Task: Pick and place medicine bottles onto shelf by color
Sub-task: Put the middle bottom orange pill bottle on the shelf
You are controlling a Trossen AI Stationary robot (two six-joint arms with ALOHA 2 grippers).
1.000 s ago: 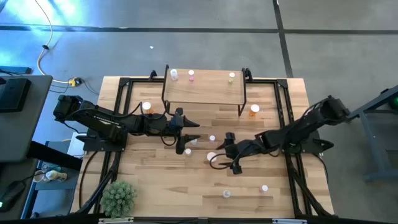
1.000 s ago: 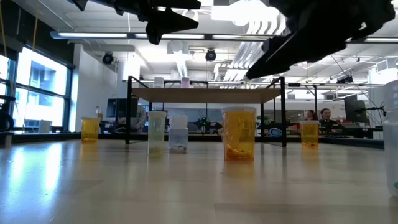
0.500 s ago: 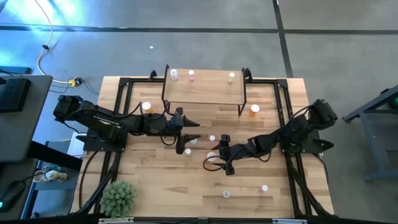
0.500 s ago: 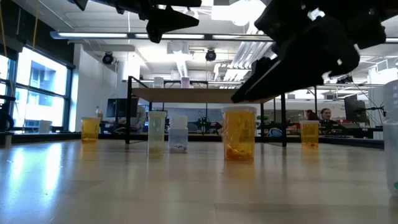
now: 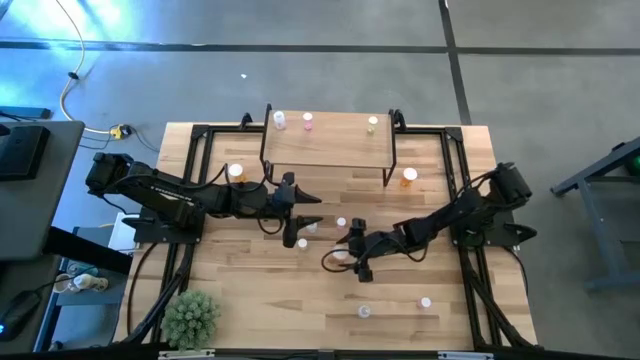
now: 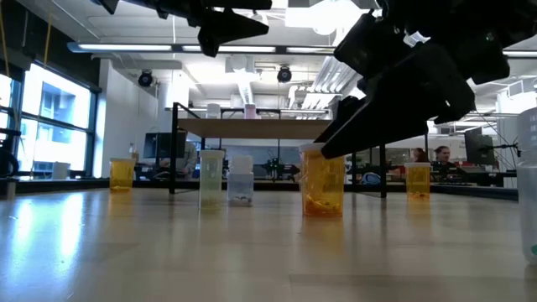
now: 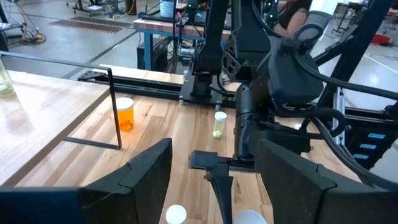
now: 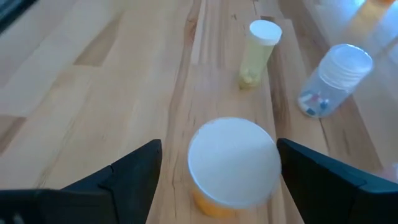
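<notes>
right hand [image 8: 217,165] moved over upright orange bottle [image 8: 231,163].

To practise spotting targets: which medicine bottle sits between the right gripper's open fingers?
The orange bottle with the white cap, mid-table, lies directly between the right gripper's spread fingers; the yellowish bottle and clear bottle stand farther ahead.

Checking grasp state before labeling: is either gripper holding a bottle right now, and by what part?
Nothing held. The right gripper is open, its fingers either side of the orange bottle, not closed on it. The left gripper is open and empty above the table.
</notes>
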